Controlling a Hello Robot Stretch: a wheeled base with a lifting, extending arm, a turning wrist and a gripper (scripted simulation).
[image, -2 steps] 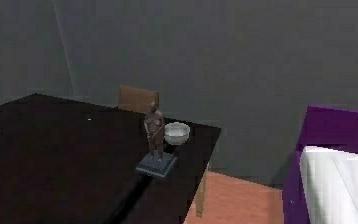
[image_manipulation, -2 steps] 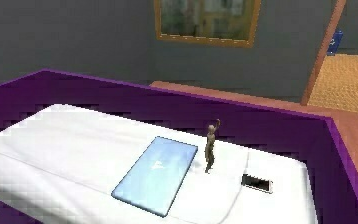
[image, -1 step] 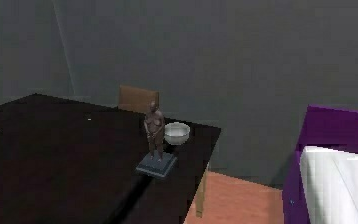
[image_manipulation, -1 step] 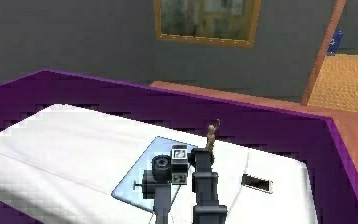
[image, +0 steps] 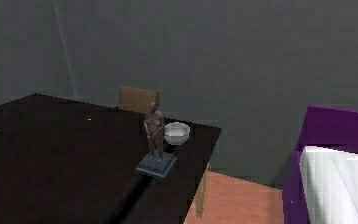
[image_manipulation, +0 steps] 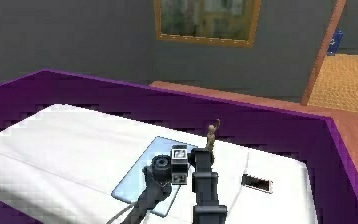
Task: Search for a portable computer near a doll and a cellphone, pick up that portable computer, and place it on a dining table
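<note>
A flat pale blue-grey portable computer [image_manipulation: 145, 166] lies on the white mattress [image_manipulation: 67, 150] of a purple-framed bed. A small brown doll [image_manipulation: 213, 134] stands just to its right, and a pale cellphone [image_manipulation: 255, 182] lies further right on the sheet. My arm [image_manipulation: 207, 196] rises from the bottom edge, with the white marker squares [image_manipulation: 177, 156] at its end. The gripper [image_manipulation: 129, 207] reaches down-left over the computer's near corner; I cannot tell whether it holds anything. A dark dining table [image: 57, 150] fills the forward view's left.
On the table stand a brown statue on a grey base [image: 154, 132] and a pale bowl [image: 176, 131]; a wooden chair [image: 137, 96] is behind. The purple bed [image: 332, 130] is at the forward view's right, orange floor [image: 237, 200] between. A gold-framed picture [image_manipulation: 207, 20] hangs beyond the bed.
</note>
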